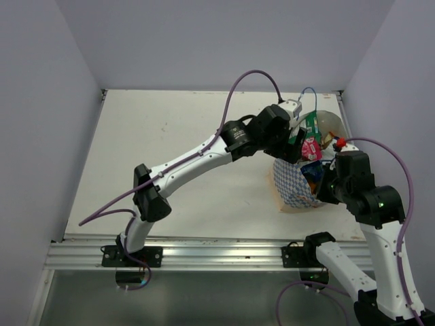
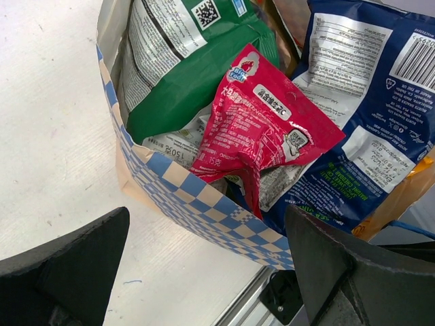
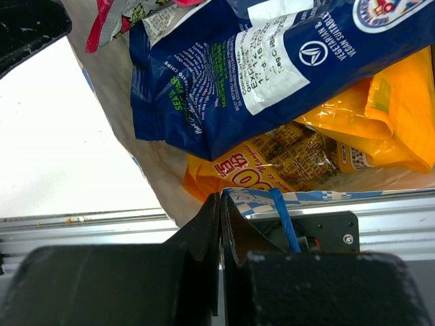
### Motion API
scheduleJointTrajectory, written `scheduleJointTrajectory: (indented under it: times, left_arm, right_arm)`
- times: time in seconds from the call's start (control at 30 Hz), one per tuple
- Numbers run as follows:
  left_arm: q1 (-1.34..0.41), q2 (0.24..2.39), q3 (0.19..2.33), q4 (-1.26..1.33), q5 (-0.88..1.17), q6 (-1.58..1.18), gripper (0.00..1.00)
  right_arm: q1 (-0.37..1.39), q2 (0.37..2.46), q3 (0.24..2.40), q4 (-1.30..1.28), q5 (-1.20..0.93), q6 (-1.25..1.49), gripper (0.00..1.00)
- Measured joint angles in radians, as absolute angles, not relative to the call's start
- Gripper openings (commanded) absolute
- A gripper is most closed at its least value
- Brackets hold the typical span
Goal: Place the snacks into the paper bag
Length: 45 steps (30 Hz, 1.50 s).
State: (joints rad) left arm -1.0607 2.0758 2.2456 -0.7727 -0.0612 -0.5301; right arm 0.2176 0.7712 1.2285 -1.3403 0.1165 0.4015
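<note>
Currently, the paper bag sits at the right side of the worktop, containing the green-white packet, pink packet, blue-white packet and orange packet. Left end effector: fully open, empty, above the bag. Right end effector: fully closed at the bag rim; grip unconfirmed.

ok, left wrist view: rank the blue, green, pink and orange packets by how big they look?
1. Blue packet
2. Green packet: close to blue, and both run off frame, so that order is unsure
3. Pink packet: nearly all of it shows
4. Orange packet: only a sliver shows
</note>
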Motion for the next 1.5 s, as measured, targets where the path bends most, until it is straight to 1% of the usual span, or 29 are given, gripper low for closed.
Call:
scheduleJointTrajectory:
  times: [0.23, 0.3, 0.37, 0.4, 0.43, 0.47, 0.5, 0.53, 0.57, 0.6, 0.63, 0.67, 0.73, 0.77, 0.83, 0.9, 0.97, 1.03, 1.27, 1.5]
  left_arm:
    - [-1.061, 2.122, 2.270, -0.766, -0.057, -0.531, 1.00]
    - [-1.061, 2.140, 2.270, -0.767, -0.056, -0.531, 0.97]
    - [-1.061, 2.156, 2.270, -0.766, -0.052, -0.537, 0.89]
    - [-1.061, 2.163, 2.272, -0.766, -0.051, -0.540, 0.83]
    - [-1.061, 2.168, 2.272, -0.765, -0.047, -0.540, 0.59]
    - [-1.061, 2.171, 2.272, -0.765, -0.045, -0.547, 0.46]
    - [-1.061, 2.172, 2.272, -0.765, -0.044, -0.544, 0.36]
    - [-1.061, 2.172, 2.272, -0.766, -0.043, -0.543, 0.19]
    - [-1.061, 2.172, 2.273, -0.767, -0.040, -0.544, 0.11]
    - [-1.062, 2.172, 2.274, -0.768, -0.043, -0.544, 0.06]
    - [-1.063, 2.172, 2.274, -0.772, -0.046, -0.541, 0.00]
    - [-1.063, 2.172, 2.274, -0.775, -0.049, -0.540, 0.00]
    - [-1.061, 2.172, 2.274, -0.776, -0.052, -0.538, 0.00]
    - [-1.061, 2.172, 2.274, -0.777, -0.054, -0.538, 0.00]
    - [-1.061, 2.172, 2.274, -0.779, -0.057, -0.538, 0.00]
    - [-1.061, 2.171, 2.274, -0.780, -0.060, -0.538, 0.00]
    - [-1.061, 2.171, 2.274, -0.781, -0.061, -0.538, 0.00]
    - [-1.061, 2.171, 2.274, -0.784, -0.062, -0.538, 0.00]
    - [-1.061, 2.154, 2.267, -0.819, -0.098, -0.533, 0.00]
    - [-1.048, 2.054, 2.153, -0.855, -0.152, -0.530, 0.00]
  right_arm:
    - [0.218, 0.762, 1.229, -1.341, 0.117, 0.401, 0.00]
    - [0.218, 0.762, 1.229, -1.341, 0.117, 0.400, 0.00]
    - [0.218, 0.762, 1.229, -1.341, 0.117, 0.400, 0.00]
    - [0.218, 0.762, 1.229, -1.341, 0.117, 0.400, 0.00]
    - [0.218, 0.762, 1.229, -1.341, 0.117, 0.400, 0.03]
    - [0.218, 0.762, 1.229, -1.341, 0.117, 0.400, 0.16]
    - [0.218, 0.763, 1.230, -1.341, 0.118, 0.401, 0.23]
    - [0.218, 0.764, 1.233, -1.342, 0.118, 0.399, 0.30]
    - [0.218, 0.766, 1.238, -1.343, 0.120, 0.398, 0.47]
    - [0.218, 0.768, 1.243, -1.343, 0.121, 0.398, 0.52]
    - [0.218, 0.772, 1.251, -1.346, 0.126, 0.390, 0.56]
    - [0.218, 0.776, 1.263, -1.351, 0.131, 0.385, 0.60]
    - [0.218, 0.791, 1.296, -1.357, 0.132, 0.381, 0.61]
    - [0.218, 0.805, 1.324, -1.364, 0.131, 0.379, 0.63]
    - [0.218, 0.840, 1.401, -1.368, 0.135, 0.376, 0.66]
    - [0.218, 0.884, 1.503, -1.371, 0.146, 0.369, 0.71]
    - [0.218, 0.920, 1.589, -1.359, 0.167, 0.357, 0.73]
    - [0.218, 0.937, 1.622, -1.343, 0.193, 0.347, 0.73]
    - [0.218, 0.977, 1.537, -1.348, 0.274, 0.331, 0.73]
    - [0.218, 0.990, 1.519, -1.349, 0.352, 0.324, 0.73]
